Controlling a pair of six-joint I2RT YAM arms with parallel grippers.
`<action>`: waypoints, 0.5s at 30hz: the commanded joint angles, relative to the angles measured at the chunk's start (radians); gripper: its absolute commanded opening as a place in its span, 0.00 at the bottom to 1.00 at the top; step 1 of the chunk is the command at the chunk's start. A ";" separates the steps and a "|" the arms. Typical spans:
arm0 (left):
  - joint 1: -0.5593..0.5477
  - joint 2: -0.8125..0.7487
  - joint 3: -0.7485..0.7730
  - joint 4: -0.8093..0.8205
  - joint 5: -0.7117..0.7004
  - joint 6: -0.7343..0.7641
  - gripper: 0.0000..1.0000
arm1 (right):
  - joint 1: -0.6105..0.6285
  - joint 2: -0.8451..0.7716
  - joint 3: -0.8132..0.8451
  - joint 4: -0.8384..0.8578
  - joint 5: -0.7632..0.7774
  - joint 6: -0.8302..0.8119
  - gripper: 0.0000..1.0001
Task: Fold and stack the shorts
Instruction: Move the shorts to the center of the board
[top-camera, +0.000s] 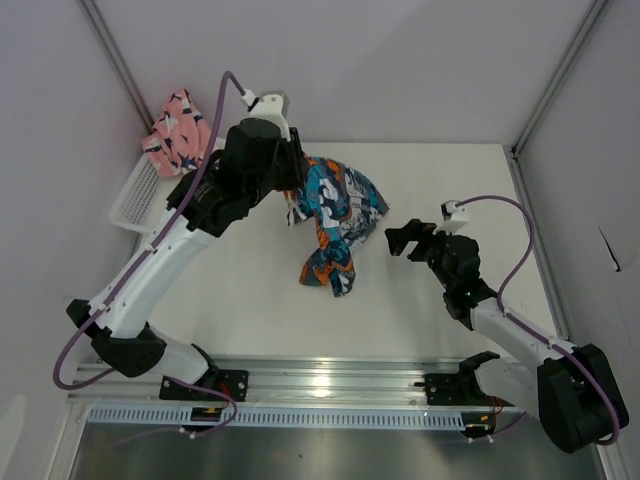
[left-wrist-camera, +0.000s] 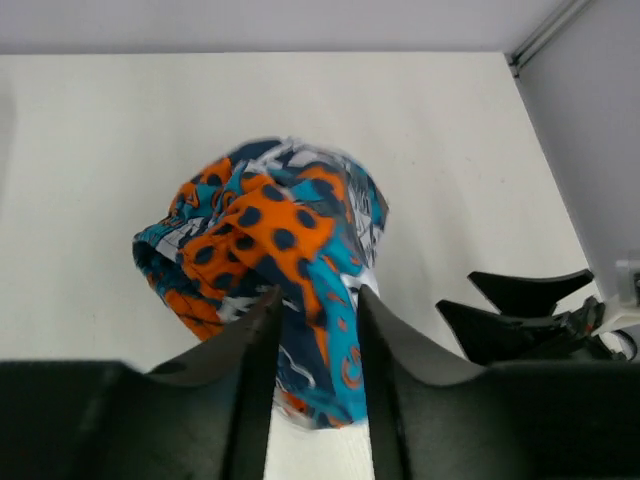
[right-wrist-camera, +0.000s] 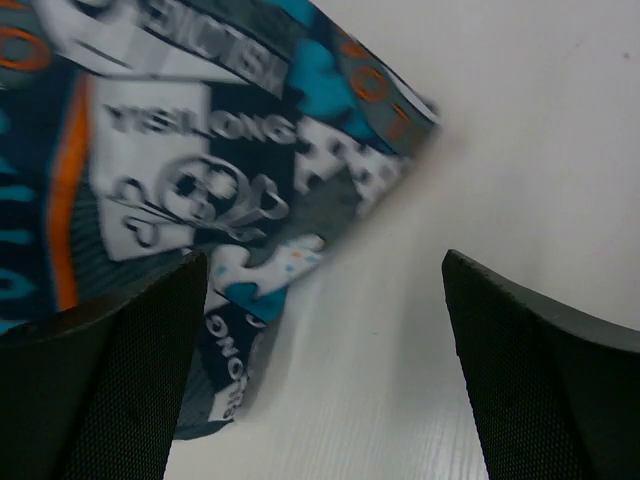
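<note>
The printed blue, orange and white shorts (top-camera: 335, 215) hang bunched from my left gripper (top-camera: 297, 193), whose jaws are partly open and opening around the fabric in the left wrist view (left-wrist-camera: 318, 295); the crumpled shorts (left-wrist-camera: 270, 235) trail down toward the white table. My right gripper (top-camera: 405, 238) is open and empty just right of the shorts; in the right wrist view (right-wrist-camera: 325, 350) the printed cloth (right-wrist-camera: 190, 150) lies up and left of its fingers, partly in front of the left finger. The pink shorts (top-camera: 178, 130) lie crumpled at the far end of the white mesh basket (top-camera: 135, 195).
The basket stands at the table's left edge beside the left arm. White walls with metal posts (top-camera: 545, 100) close in the back and sides. A rail (top-camera: 330, 380) runs along the near edge. My right gripper's fingers (left-wrist-camera: 525, 310) show in the left wrist view.
</note>
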 joint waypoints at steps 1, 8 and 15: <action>0.002 -0.028 0.051 -0.059 -0.048 0.052 0.43 | 0.019 -0.037 -0.021 0.111 -0.090 -0.048 0.99; 0.002 0.043 0.041 -0.159 -0.075 0.048 0.99 | 0.067 0.012 -0.012 0.182 -0.277 -0.109 0.99; 0.063 -0.040 -0.186 -0.054 -0.062 -0.003 0.99 | 0.185 0.101 0.091 0.080 -0.333 -0.212 0.99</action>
